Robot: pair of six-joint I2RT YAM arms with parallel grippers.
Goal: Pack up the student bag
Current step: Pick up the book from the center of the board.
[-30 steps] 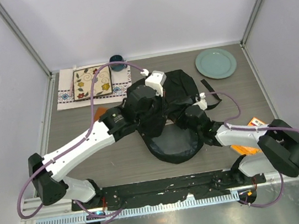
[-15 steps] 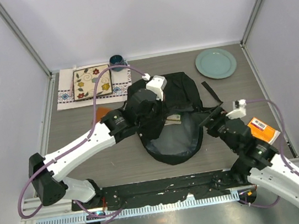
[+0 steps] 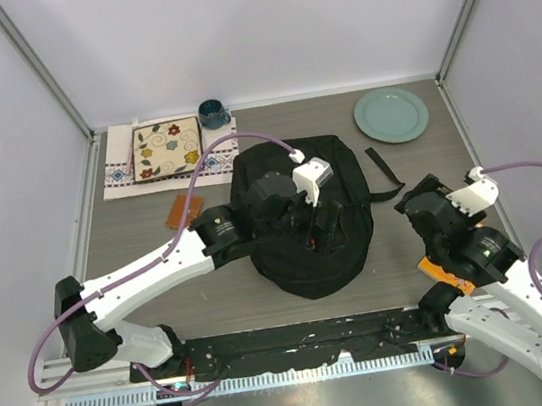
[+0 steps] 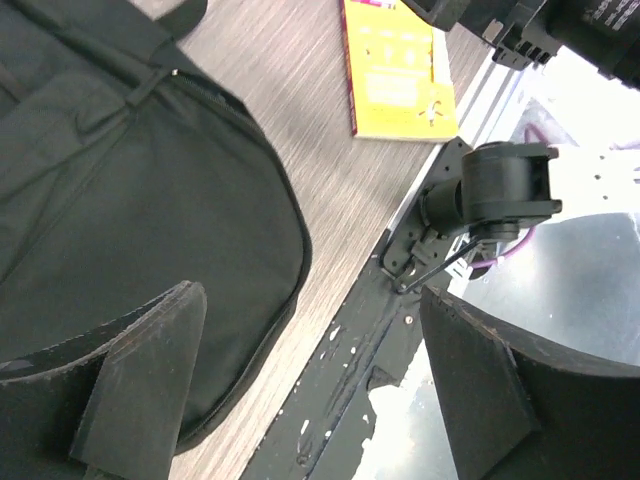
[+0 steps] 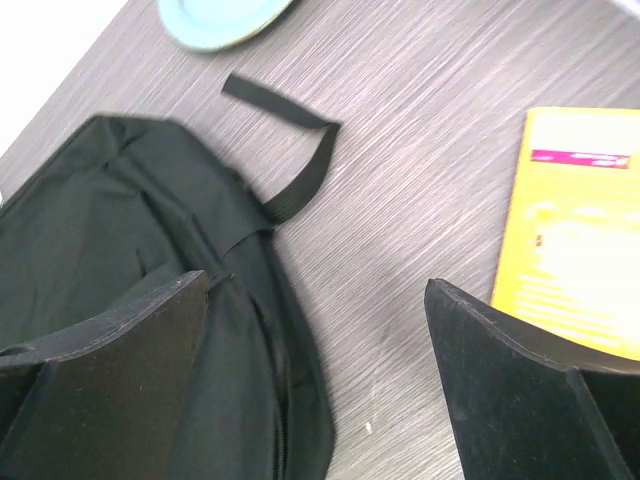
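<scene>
Both hands are released. The left hand [image 4: 310, 300] is held over the student bag [image 3: 301, 269] w/ fingers spread wide & nothing between them. The right hand [image 5: 315, 290] is likewise spread & empty, hung just right of the bag.

The bag is laid flat, approx. mid-tabletop [image 3: 234, 299]. Its long axis runs near-to-far, tipped slightly. The rounded end is pointed at the robot's side, the squarer end away from it. One strap [image 3: 382, 165] is trailed out to the bag's right.

No gaping mouth can be made out; only a zipper line [image 4: 200, 90] is seen, so open vs. closed can't be told.

The step is judged to be fetching the next item, prob. the yellow book [image 5: 580, 250], which lies right of the bag on its near side. It is best taken by the right hand, being closest. As it is thin & flat, a pinch at one edge is advised. The bag's mouth should first be lifted & held by the left hand, else the soft fabric may be shoved along instead of entered.
</scene>
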